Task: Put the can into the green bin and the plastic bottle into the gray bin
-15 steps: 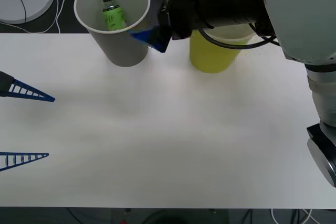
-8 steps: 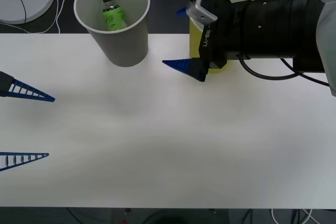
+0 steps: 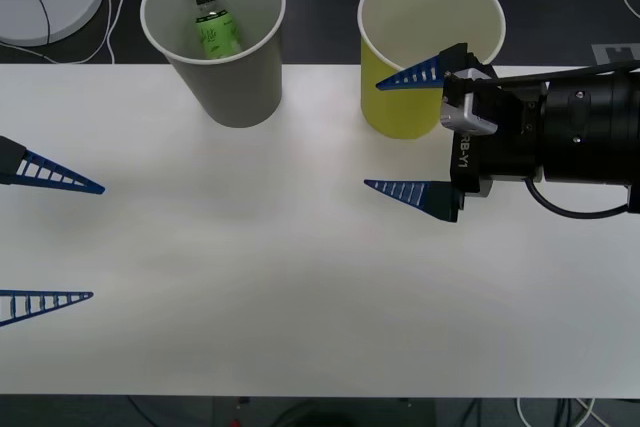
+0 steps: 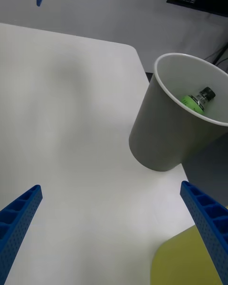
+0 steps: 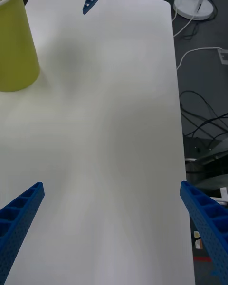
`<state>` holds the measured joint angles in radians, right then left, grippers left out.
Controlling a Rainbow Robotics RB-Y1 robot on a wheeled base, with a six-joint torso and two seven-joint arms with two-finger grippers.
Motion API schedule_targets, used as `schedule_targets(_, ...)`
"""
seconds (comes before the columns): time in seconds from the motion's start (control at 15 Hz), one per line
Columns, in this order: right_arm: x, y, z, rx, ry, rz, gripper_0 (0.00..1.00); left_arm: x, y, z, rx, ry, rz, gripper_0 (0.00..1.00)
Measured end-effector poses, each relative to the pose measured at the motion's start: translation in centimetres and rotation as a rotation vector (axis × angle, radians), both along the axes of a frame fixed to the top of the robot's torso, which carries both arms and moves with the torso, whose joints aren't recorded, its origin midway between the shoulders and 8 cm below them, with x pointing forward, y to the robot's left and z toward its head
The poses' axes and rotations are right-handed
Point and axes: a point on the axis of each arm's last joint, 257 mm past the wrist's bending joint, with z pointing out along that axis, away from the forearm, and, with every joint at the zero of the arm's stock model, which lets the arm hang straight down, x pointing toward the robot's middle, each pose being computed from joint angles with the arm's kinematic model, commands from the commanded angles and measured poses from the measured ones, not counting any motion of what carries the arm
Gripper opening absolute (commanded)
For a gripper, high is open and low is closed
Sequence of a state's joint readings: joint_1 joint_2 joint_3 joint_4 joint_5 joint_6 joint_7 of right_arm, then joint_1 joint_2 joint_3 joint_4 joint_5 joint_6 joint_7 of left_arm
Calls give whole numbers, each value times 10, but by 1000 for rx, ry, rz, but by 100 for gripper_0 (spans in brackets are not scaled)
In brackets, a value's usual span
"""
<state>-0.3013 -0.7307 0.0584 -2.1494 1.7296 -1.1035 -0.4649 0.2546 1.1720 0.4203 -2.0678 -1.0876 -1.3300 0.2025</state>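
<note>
Green-drink clear plastic bottle [image 3: 213,27] seen lying inside tapered gray bin [image 3: 240,92], well apart from right gripper [image 3: 392,133], fingers spread, empty, beside yellow-green bin [image 3: 395,107]. Left gripper [image 3: 92,242] parked at table edge, fingers spread.

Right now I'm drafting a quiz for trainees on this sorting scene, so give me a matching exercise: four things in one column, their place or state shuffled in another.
Things:
1. small clear plastic bottle of green drink
2. tapered yellow-green paper bin
3. right pincer
4. left pincer

Place or state:
A. open, at the table's left edge
B. inside the tapered gray paper bin
C. open, beside the yellow-green bin
D. upright at the table's far edge, nothing visible inside

Pairs: 1-B, 2-D, 3-C, 4-A
</note>
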Motion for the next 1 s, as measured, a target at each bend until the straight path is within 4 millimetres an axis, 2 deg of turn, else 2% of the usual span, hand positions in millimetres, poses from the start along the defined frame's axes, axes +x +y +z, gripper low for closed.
schedule_targets(0.27, -20, -26, -14, -44, -8, 16, 100, 0, 0, 0, 0, 0, 0, 100)
schedule_targets(0.53, -37, -60, -30, -83, -1, 31, 100, 0, 0, 0, 0, 0, 0, 100)
schedule_targets(0.73, -47, -86, -43, -103, 19, 35, 100, 0, 0, 0, 0, 0, 0, 100)
schedule_targets(1.0, -55, -109, -58, -102, 37, 61, 100, 0, 0, 0, 0, 0, 0, 100)
